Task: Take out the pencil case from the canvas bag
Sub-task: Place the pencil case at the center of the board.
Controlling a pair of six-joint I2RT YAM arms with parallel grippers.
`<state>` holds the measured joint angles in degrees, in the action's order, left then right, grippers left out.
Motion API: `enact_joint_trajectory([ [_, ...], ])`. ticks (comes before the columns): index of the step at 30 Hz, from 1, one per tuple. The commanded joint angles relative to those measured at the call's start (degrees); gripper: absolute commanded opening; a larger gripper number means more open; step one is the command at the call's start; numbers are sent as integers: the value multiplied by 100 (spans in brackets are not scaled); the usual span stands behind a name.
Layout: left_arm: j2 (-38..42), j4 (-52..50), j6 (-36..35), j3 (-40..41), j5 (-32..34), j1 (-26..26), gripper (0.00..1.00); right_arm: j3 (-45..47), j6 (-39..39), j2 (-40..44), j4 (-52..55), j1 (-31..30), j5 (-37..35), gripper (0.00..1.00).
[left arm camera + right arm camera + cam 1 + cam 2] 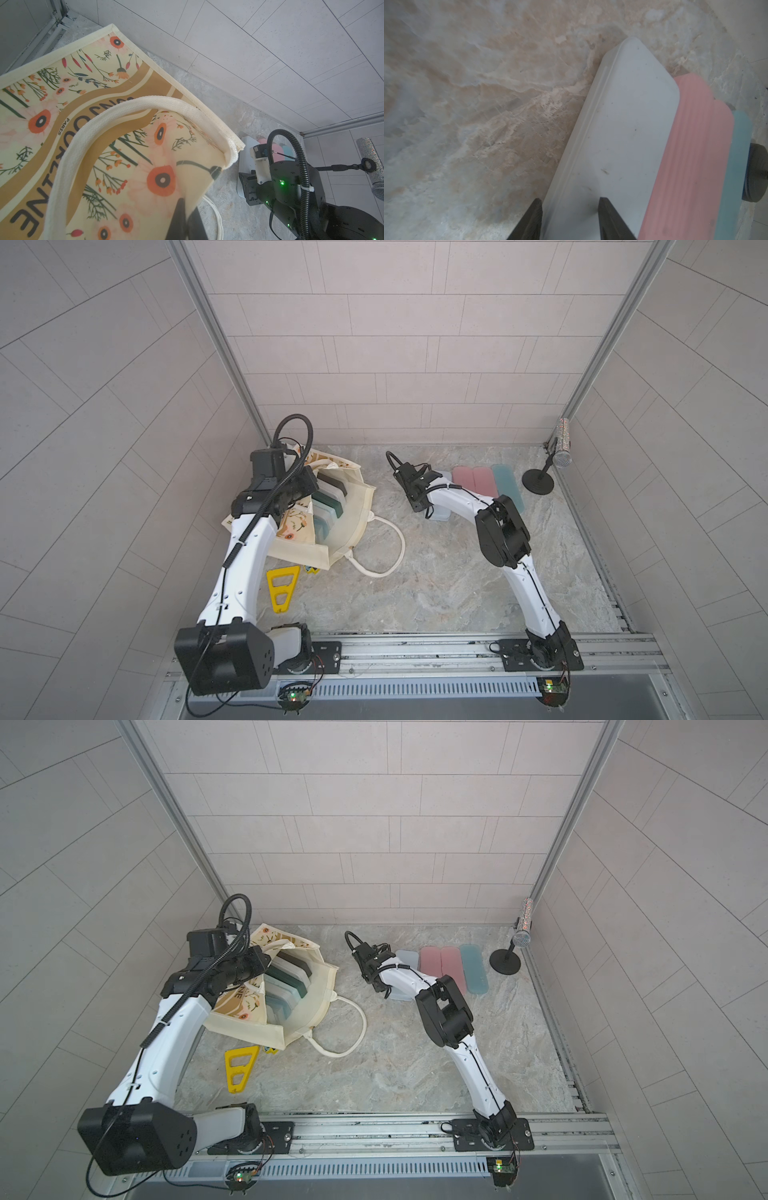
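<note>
Top views: the canvas bag [347,526] [318,994] sits at the table's left rear with its mouth gaping, and the left arm [245,556] reaches over it. Several pencil cases [330,506] [286,986] stand on edge inside, dark, green and pale. To the right, well apart from the bag, a white pencil case [440,515], two pink cases [473,479] and a teal case [507,487] lie flat in a row. A glittery microphone [563,458] stands in the right rear corner, and a yellow triangular tool [282,585] lies in front of the bag. Left wrist: the left gripper [188,207] has its fingers pressed together on the bag's printed wall, below the cream handle [145,101]. Right wrist: the right gripper [570,199] has its fingers spread, one at the white case's long edge and the other over its top face.
</note>
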<state>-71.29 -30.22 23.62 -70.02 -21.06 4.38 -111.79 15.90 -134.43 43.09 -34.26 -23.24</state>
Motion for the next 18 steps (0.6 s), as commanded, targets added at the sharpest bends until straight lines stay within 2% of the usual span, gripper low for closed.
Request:
enact_joint_trajectory([
  [1, 46, 490, 75, -30, -279, 1, 0, 122, 109, 302, 52, 71, -128, 47],
  [18, -86, 539, 99, -39, -476, 1, 0, 342, 185, 400, -174, 345, 12, 46],
])
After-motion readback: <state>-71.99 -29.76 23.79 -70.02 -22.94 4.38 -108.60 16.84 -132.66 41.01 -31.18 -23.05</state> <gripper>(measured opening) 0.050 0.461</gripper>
